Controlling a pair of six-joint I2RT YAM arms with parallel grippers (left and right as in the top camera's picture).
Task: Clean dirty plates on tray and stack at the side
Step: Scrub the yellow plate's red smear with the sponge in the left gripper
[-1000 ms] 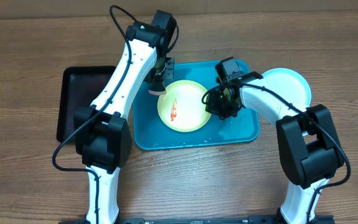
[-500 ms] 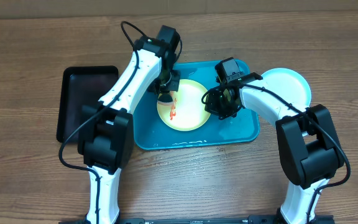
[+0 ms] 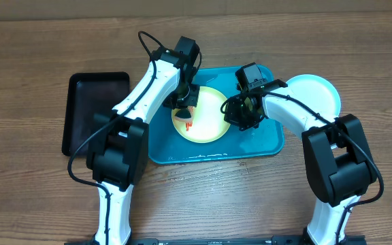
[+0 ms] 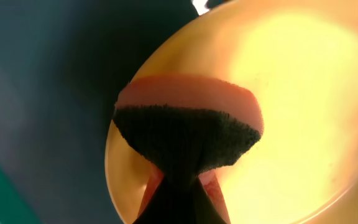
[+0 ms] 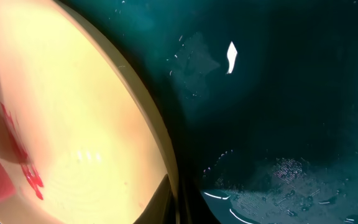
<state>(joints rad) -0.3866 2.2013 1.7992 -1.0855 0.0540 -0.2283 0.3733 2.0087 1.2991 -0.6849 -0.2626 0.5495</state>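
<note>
Overhead: red-smeared yellow-green plate [image 3: 209, 119]

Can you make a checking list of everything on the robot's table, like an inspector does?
Surface: wooden table, with what look like wet specks in front of the tray.
Job's things: turquoise tray holds a yellow-green plate with a red smear; a teal-rimmed plate sits off the tray at right; third plate not seen.
Clutter: black tray at left.
End effectors: left end effector holds a sponge on the yellow-green plate; right end effector pinches its right rim.
Cables: black cables loop off both arms.
Surroundings: nothing seen.
</note>
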